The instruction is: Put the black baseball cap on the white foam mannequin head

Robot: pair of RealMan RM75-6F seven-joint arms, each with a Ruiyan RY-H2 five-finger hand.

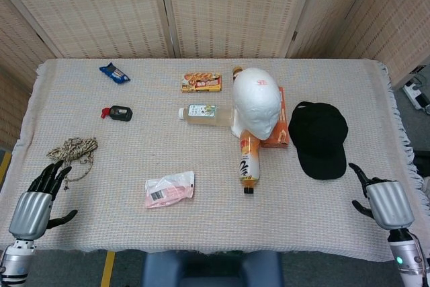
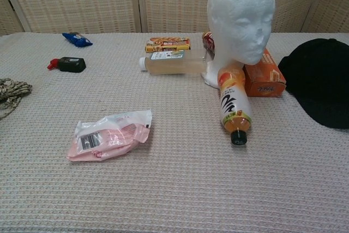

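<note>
Lying flat on the right side of the table, the black baseball cap [image 1: 318, 138] is a plain, unmarked dark cap with its crown toward the back and its brim pointing to the near edge. It sits just right of an orange carton [image 1: 276, 130], which touches the white foam mannequin head [image 1: 256, 102]. The head stands upright, matte white, face turned to the near edge, with a small red mark on top. An orange juice bottle [image 1: 248, 161] lies in front of it, cap toward the robot.

The left hand [image 1: 37, 199] hovers at the near left corner, fingers spread and holding nothing. The right hand [image 1: 380, 197] is at the near right edge, below the cap and apart from it; most of its fingers are hidden, so I cannot tell how they lie.

A cream waffle-weave cloth [image 1: 134, 233] covers the table, fringed at its right edge. Woven folding screens [image 1: 222, 8] stand behind it.
</note>
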